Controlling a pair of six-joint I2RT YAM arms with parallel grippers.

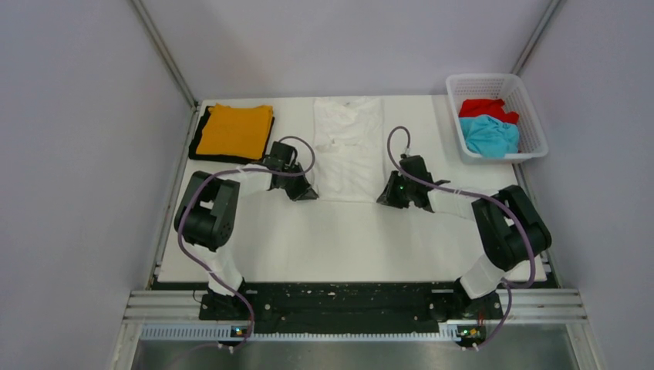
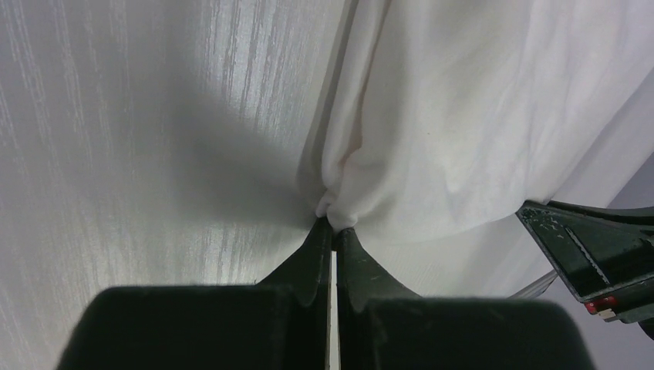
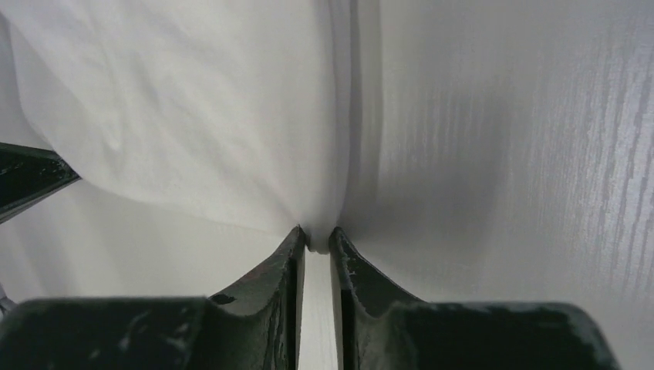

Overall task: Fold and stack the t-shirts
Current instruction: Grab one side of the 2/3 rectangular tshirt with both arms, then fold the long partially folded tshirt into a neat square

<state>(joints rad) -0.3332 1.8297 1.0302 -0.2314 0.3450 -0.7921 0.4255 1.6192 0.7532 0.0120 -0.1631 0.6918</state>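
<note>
White shirt lies mid-counter toward the far edge, narrowed to a long strip, collar end far, hem end near me. Left gripper is pinched nearly closed on the near-left hem corner, w/ a small bunch of cloth at the tips. Right gripper shows a slightly wider slit, the near-right corner nipped only at the very tips, a thin hold imo.

Step in hand looks like the cross fold: hem up & over toward the collar. To do it well I want both arms rising together, same height, same pace, so the hem runs straight & the strip doesn't skew. Lift just enough to clear the cloth below, carry toward the far edge, lay flat, then let go. Main risk is the right corner slipping out, so I go slow there.

After that it prob. goes on the orange shirt, which sits on the black shirt at the far-left corner. Red shirt & teal shirt wait in the basket by the far-right corner.
</note>
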